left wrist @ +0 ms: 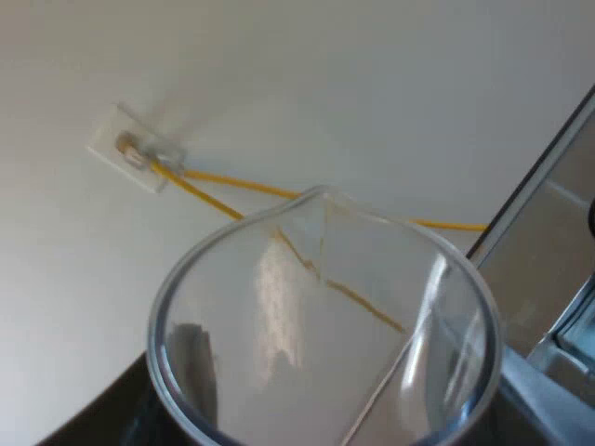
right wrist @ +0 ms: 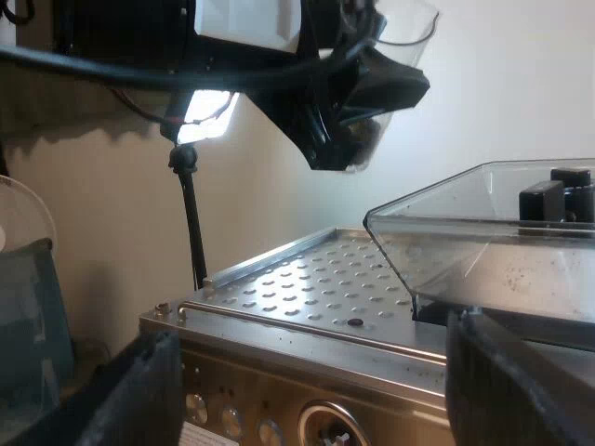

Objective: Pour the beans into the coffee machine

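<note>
The clear measuring glass (left wrist: 316,325) sits close before the left wrist camera, rim and spout toward the white wall, and my left gripper is shut on it. In the right wrist view that left gripper (right wrist: 353,93) hangs high above the espresso machine (right wrist: 307,279), with the glass (right wrist: 400,28) in it and dark beans (right wrist: 361,141) in the glass's bottom. The glass is above and just short of the transparent bean hopper (right wrist: 483,232) on the machine's top. My right gripper (right wrist: 311,334) is open at the machine's front, its black fingers (right wrist: 130,390) wide apart and holding nothing.
A yellow cable runs from a wall socket (left wrist: 139,149) behind the glass. A thin black pole (right wrist: 191,214) stands beside the machine under a bright light (right wrist: 209,107). Round dials (right wrist: 195,406) line the machine's front. A bluish translucent object (right wrist: 28,316) is near one right finger.
</note>
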Controlling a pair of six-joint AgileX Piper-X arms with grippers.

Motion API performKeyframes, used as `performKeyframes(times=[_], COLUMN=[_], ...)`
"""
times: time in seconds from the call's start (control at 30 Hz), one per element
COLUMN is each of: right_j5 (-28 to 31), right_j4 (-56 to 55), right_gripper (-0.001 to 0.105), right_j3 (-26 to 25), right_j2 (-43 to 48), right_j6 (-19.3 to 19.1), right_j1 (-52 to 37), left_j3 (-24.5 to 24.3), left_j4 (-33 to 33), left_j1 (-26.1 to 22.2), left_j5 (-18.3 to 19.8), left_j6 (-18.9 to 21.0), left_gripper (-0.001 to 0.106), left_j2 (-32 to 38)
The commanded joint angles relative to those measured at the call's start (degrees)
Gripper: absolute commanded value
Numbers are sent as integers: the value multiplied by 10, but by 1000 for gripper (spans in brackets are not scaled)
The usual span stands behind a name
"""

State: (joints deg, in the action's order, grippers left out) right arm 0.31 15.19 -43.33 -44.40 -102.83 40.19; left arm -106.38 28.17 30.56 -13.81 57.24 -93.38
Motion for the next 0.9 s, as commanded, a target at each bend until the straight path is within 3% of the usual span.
performKeyframes(times=[0.03, 0.57, 0.9], right_j5=[1, -3, -3], right_j4=[4, 4, 4], right_gripper=[62, 62, 62], right_j3=[-4, -4, -4], right_j2=[5, 5, 5], right_j6=[2, 2, 2], right_j1=[2, 2, 2], left_j3=[-7, -7, -7], left_j4=[-15, -28, -30], left_j1=[6, 13, 13], left_j5=[-10, -7, -5], left_j6=[-68, -333, -413], left_gripper=[37, 37, 37], left_j2=[0, -16, -16])
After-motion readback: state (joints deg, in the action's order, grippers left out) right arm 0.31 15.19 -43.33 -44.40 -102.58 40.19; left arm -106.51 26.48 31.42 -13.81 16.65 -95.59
